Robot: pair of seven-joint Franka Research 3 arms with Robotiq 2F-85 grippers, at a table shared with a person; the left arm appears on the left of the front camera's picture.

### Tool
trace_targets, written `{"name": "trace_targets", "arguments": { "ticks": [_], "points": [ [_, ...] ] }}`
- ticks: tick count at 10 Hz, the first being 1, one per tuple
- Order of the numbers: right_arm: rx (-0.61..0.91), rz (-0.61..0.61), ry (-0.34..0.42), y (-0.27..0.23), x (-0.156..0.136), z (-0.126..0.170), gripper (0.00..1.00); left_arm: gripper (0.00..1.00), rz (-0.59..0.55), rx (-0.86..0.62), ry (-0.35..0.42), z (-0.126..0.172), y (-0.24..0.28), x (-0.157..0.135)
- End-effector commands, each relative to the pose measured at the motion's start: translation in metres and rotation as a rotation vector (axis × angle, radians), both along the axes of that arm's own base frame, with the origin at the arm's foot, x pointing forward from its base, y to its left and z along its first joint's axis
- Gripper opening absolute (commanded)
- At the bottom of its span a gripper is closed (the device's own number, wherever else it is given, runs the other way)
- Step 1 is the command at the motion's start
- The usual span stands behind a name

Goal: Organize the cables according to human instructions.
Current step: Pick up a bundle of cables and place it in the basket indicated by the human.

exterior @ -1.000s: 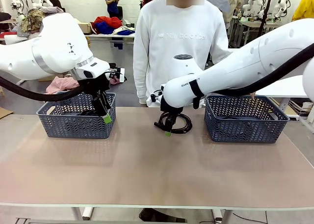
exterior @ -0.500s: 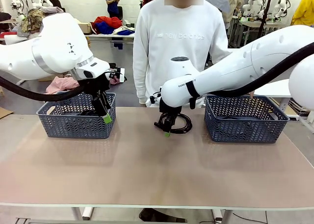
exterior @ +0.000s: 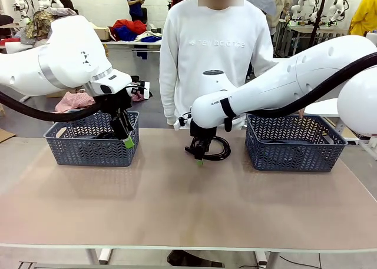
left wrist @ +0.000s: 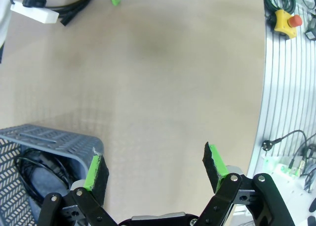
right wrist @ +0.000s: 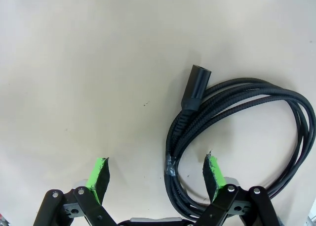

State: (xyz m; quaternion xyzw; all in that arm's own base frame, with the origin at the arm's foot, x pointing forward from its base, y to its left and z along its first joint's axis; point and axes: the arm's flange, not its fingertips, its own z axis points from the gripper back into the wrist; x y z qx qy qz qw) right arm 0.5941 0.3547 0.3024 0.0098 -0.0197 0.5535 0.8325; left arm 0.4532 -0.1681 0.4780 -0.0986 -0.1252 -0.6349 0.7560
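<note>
One coiled black cable [exterior: 218, 148] lies on the table in front of the person, between the two baskets. My right gripper [exterior: 200, 156] hangs open just above its near left edge. In the right wrist view the cable [right wrist: 237, 117] spreads to the right with its plug [right wrist: 197, 82] pointing up, and the coil's edge runs close to the right pad of my right gripper [right wrist: 156, 171]. My left gripper [exterior: 127, 140] is open at the front right corner of the left basket [exterior: 88, 148]. Another cable [left wrist: 39, 169] lies inside that basket [left wrist: 49, 137], beside my left gripper [left wrist: 155, 169].
A second grey basket [exterior: 294, 145] stands at the right. The person stands at the far edge, behind the middle of the table. A yellow emergency button [left wrist: 286, 23] sits on the metal rail beyond the table's edge. The near half of the table is bare.
My right arm has moved slightly down, its gripper still over the cable's near edge. The left arm has not moved.
</note>
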Motion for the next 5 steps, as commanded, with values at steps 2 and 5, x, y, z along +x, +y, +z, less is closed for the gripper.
{"name": "trace_targets", "arguments": {
  "ticks": [2, 5],
  "points": [
    [-0.011, 0.014, 0.017, 0.0067, 0.0053, 0.0025, 1.00, 1.00, 0.003, -0.001, -0.007, 0.0004, 0.0021, 0.0001],
    [-0.005, 0.023, 0.038, 0.0068, 0.0051, 0.0030, 1.00, 1.00, 0.003, -0.001, -0.007, 0.0004, 0.0021, 0.0001]
  ]
}}
